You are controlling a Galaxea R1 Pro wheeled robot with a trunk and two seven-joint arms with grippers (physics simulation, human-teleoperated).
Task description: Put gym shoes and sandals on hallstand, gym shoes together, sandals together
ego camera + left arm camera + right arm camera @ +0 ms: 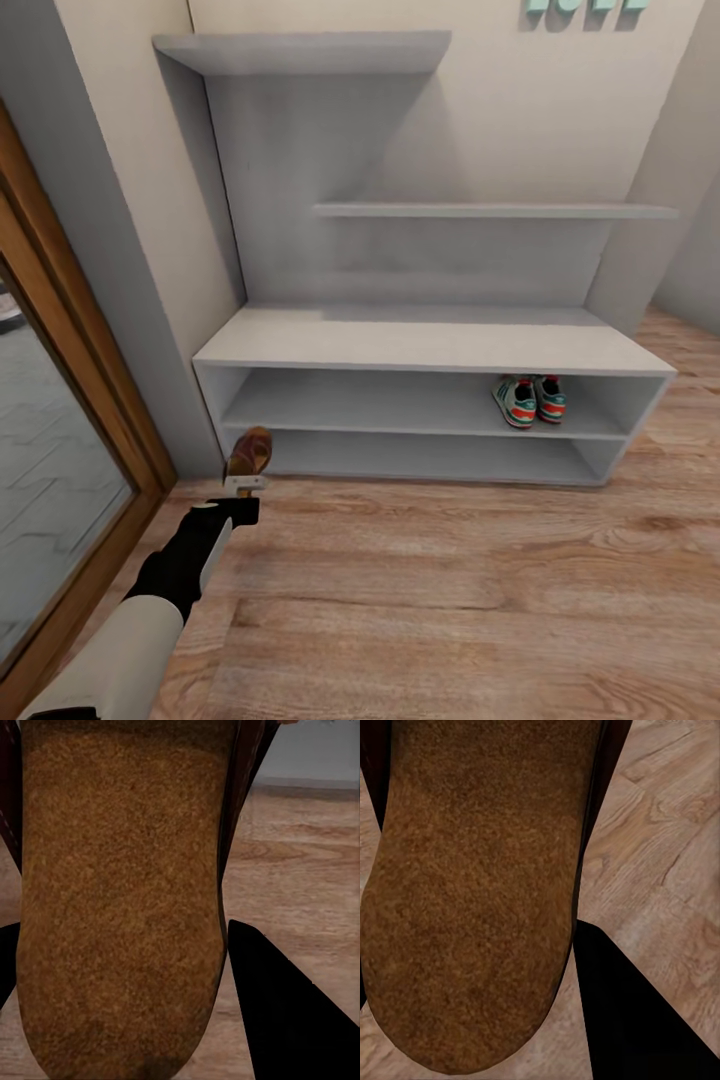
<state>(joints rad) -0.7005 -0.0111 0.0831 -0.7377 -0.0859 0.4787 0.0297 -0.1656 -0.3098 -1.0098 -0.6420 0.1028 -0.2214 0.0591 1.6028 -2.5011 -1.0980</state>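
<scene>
Sandals are gripped, one (249, 454) by the left tool (244, 487), arm stretched toward the hallstand (430, 340); another (472, 892) by the right tool.

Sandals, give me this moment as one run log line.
left end effector: holding sandal | right end effector: holding sandal | gym shoes: upper low shelf, side by side

1. My left arm (120, 640) is cream-white on its upper segment.
2. My forearm (185, 570) is matte black with a pale grey stripe.
3. My left gripper (243, 484) is pale metal; my fingers (289, 1020) are flat, black wedges.
</scene>
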